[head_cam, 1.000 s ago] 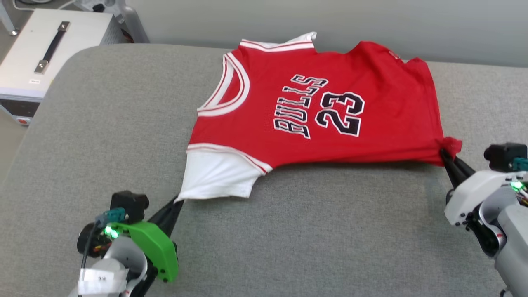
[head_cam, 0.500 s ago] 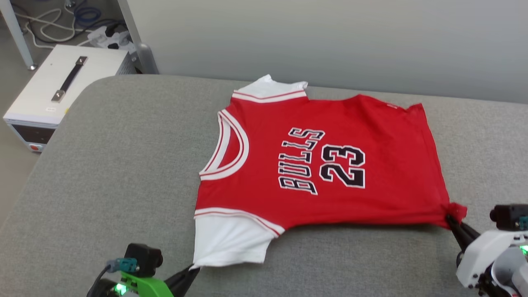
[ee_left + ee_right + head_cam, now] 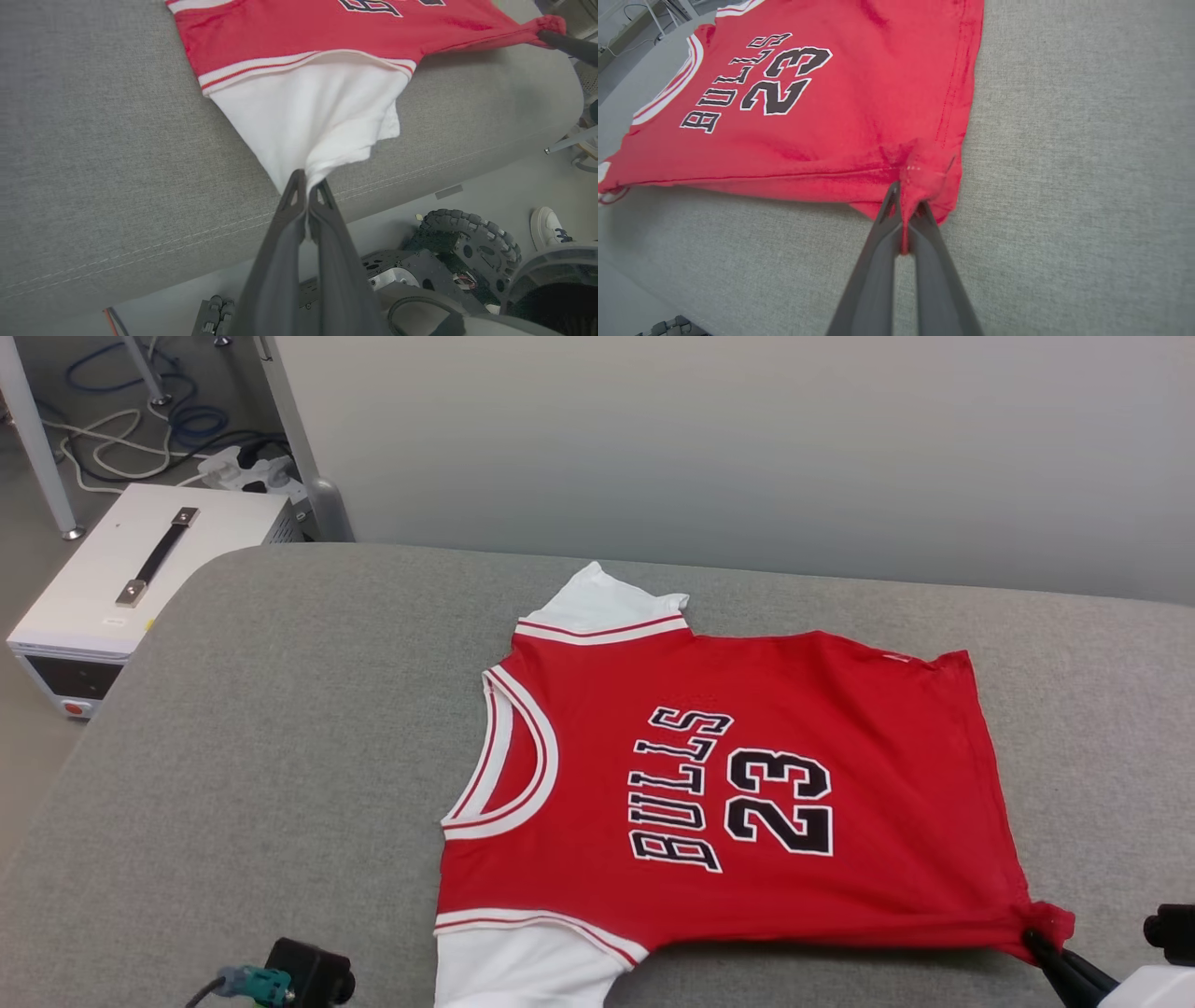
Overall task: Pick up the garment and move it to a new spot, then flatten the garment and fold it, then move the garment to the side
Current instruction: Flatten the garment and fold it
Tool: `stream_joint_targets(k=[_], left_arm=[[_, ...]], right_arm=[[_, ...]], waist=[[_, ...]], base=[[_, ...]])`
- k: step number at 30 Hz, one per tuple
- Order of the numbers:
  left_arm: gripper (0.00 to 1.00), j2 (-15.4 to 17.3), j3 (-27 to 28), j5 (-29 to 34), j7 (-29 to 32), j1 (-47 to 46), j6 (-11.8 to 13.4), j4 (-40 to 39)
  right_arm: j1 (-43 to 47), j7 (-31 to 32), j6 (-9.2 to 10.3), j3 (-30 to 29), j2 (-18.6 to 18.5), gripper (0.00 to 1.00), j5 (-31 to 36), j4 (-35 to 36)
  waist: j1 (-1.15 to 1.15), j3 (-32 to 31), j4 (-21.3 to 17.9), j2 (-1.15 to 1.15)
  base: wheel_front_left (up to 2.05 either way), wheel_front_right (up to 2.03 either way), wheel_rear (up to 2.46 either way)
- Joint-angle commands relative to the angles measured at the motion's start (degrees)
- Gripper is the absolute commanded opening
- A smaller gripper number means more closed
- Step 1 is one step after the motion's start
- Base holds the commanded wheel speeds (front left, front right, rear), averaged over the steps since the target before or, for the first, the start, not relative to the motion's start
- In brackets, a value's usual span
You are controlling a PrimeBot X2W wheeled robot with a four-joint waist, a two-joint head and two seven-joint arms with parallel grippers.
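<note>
In your head view the bottom edge cuts through the near white sleeve (image 3: 523,971) of the red jersey shirt (image 3: 747,784), so you must read that sleeve's end from the left wrist view. The same edge crops the right gripper (image 3: 1038,943) to its dark fingertips and a bit of pale housing. The shirt's back is hidden underneath. The shirt lies front up on the grey padded surface (image 3: 280,709), neck opening toward your robot's left and hem toward its right. The black, white-outlined "BULLS" and 23 run sideways across it. White-and-red striped trim rings the neck and both sleeve seams, and the far sleeve (image 3: 602,607) pokes out at the back. The body is mostly flat, but the near edge casts a shadow beneath it and is drawn taut to a bunched red point at the near hem corner. There the right gripper is clamped on the shirt, with cloth pinched between its fingers. The left gripper (image 3: 307,179) is closed on the near sleeve's edge, pulling the white cloth into a point close to the surface's front edge, above the robot's wheeled base (image 3: 462,238).
</note>
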State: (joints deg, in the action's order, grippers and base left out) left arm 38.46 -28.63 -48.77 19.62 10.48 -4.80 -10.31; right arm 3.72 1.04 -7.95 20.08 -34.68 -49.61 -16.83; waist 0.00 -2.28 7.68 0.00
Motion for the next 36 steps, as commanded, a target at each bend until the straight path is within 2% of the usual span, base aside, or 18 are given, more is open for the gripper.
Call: stream_joint_targets(k=[1,9,19,36], left_arm=[[0.00,0.3,0.8,-0.5,-0.4,0.3,0.6,-1.2],[0.00,0.1,2.4,1.3,-1.3,-4.5,1.3,-3.2],[0.00,-2.1,2.7,3.3,-0.3,-17.0,0.2,-0.1],[0.00,-5.1,-0.5,5.2,-0.2,-36.0,-2.3,17.1]], right_arm=[[1.2,0.6,0.46,-1.7,0.0,0.00,0.5,1.7],[3.1,5.0,0.46,-9.0,2.5,0.00,4.4,9.2],[-0.9,10.4,0.46,-13.2,5.2,0.00,8.0,14.9],[-12.6,15.2,0.46,-11.6,8.6,0.00,13.9,10.2]], waist=[[0.00,0.2,-0.4,0.00],[0.00,2.2,-1.4,0.00],[0.00,7.8,-2.9,0.00],[0.00,14.9,-5.8,0.00]], base=[[0.00,0.00,0.00],[0.00,0.00,0.00],[0.00,0.00,0.00],[0.00,0.00,0.00]])
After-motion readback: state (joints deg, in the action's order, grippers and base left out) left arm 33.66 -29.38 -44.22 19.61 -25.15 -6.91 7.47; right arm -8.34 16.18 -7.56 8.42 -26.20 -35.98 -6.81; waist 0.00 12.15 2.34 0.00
